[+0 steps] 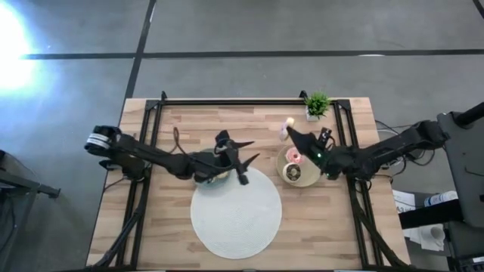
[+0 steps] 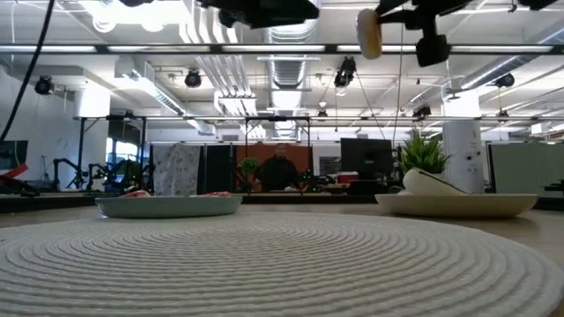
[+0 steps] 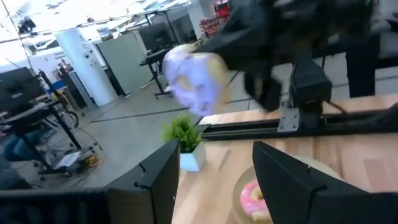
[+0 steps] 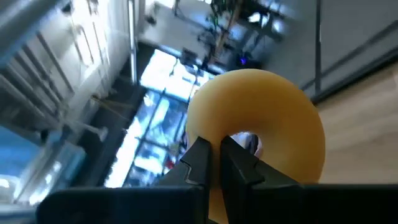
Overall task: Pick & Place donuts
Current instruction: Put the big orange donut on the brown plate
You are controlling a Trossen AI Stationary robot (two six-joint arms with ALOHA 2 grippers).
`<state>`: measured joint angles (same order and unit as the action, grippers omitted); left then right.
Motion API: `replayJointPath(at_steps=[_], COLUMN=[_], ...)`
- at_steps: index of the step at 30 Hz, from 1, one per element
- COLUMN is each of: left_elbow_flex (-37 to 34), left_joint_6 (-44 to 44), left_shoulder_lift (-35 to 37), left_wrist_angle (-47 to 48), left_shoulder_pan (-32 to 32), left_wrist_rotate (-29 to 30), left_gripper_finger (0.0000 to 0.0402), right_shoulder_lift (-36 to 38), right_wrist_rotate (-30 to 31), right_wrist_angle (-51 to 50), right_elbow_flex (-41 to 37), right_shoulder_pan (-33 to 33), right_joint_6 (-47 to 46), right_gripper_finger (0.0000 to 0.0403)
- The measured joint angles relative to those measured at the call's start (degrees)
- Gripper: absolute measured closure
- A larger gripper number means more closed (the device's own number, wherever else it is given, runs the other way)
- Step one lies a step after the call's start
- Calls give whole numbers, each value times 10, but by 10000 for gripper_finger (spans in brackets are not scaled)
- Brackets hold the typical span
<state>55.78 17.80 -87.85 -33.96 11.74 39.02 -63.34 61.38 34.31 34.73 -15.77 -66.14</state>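
My right gripper (image 1: 290, 133) is raised over the table's far right part, between the beige plate (image 1: 305, 180) and the potted plant, and is shut on a yellow-orange ring donut (image 4: 258, 124). The same donut (image 2: 370, 32) shows high above the table in the low view. A pink-frosted donut (image 1: 295, 157) and a second donut (image 1: 292, 174) lie on the beige plate, the second one tilted. My left gripper (image 1: 248, 153) hangs open and empty in the air at the white mat's far edge, beside the teal plate (image 2: 167, 205), which holds donuts. My right gripper pinches the donut's ring between its two fingers (image 4: 200, 163) at the stretch of ring beside the hole (image 4: 214, 134), nearest the wrist. The donut is lifted clear of table and plate and stands on edge beyond the fingertips.
A big white round mat (image 1: 235, 211) covers the table's near middle. A small potted plant (image 1: 317, 104) stands at the far right corner. Black frame rails (image 1: 227, 102) run along the table's far, left and right sides. Bare wood lies left of the mat.
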Motion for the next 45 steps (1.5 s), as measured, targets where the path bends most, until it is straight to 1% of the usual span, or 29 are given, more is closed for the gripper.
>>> replayJointPath(at_steps=[1,3,5,10,14,19,26,31,34,36,38,41,42,45], left_elbow_flex=[9,33,58,107,126,133,148,165,174,177,176,174,174,173], left_joint_6=[-6,-24,-49,-79,-110,-150,-144,-107,-98,-98,-98,-82,-75,-49], left_shoulder_lift=[-13,-34,-54,-94,-108,-122,-147,-152,-152,-152,-152,-151,-151,-151], left_wrist_angle=[-10,-24,-27,-21,-3,6,8,17,47,66,73,87,94,115], left_shoulder_pan=[-2,-7,-16,-42,-51,-61,-74,-82,-89,-92,-93,-93,-93,-93], left_wrist_rotate=[-6,-26,-43,-48,-68,-82,-78,-62,-64,-66,-70,-75,-76,-78], left_gripper_finger=[225,225,225,225,225,225,225,227,250,278,316,376,387,392], right_shoulder_lift=[-7,-18,-28,-45,-42,-42,-43,-43,-40,-35,-26,0,12,60], right_wrist_rotate=[2,-4,-26,-35,-36,-36,-46,-47,-48,-57,-63,-101,-123,-187], right_wrist_angle=[23,36,37,39,43,48,52,53,52,49,46,25,4,-105], right_elbow_flex=[-6,-12,-13,-14,-14,-14,-14,-13,-14,-18,-24,-35,-36,-37], right_shoulder_pan=[3,5,5,6,6,7,12,13,12,13,13,12,12,12], right_joint_6=[6,1,-10,-46,-47,-49,-62,-63,-59,-57,-55,-45,-46,-99], right_gripper_finger=[390,390,390,390,390,390,390,390,390,390,386,359,346,301])
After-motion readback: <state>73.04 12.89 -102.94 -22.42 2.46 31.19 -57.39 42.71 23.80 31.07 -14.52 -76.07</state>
